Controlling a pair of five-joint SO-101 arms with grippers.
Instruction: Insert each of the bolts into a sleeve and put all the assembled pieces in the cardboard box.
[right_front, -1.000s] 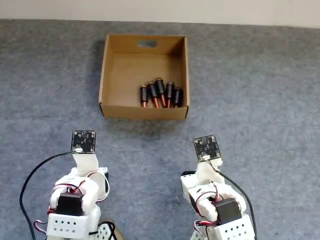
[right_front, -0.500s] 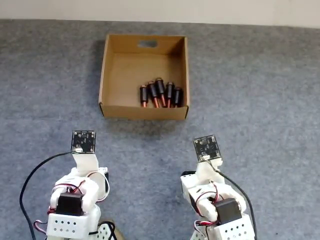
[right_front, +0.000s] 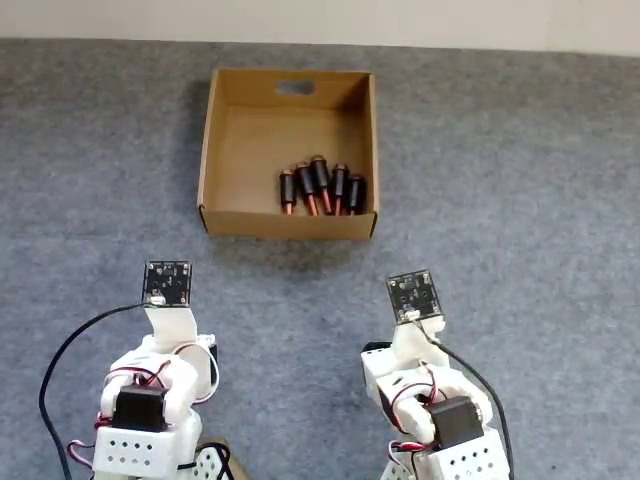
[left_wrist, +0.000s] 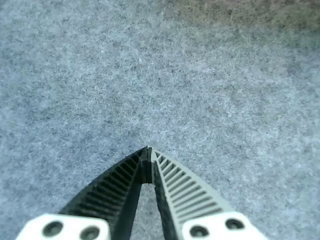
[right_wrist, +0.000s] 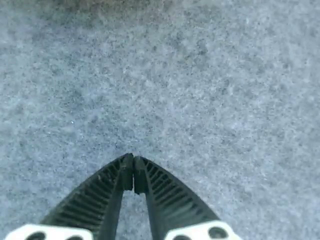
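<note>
The cardboard box (right_front: 216, 150) stands open at the back middle of the grey carpet. Several assembled pieces (right_front: 322, 188), black sleeves with copper-coloured bolts, lie side by side in its front right corner. Both arms sit folded back at the near edge, well short of the box. The left arm (right_front: 160, 370) is at the near left and the right arm (right_front: 425, 385) at the near right. My left gripper (left_wrist: 148, 151) is shut with nothing in it, tips together over bare carpet. My right gripper (right_wrist: 133, 159) is also shut and holds nothing.
Grey carpet (right_front: 520, 200) stretches around the box on all sides. A pale wall strip (right_front: 320, 18) runs along the far edge. Black cables (right_front: 60, 360) trail from the arm bases at the near edge.
</note>
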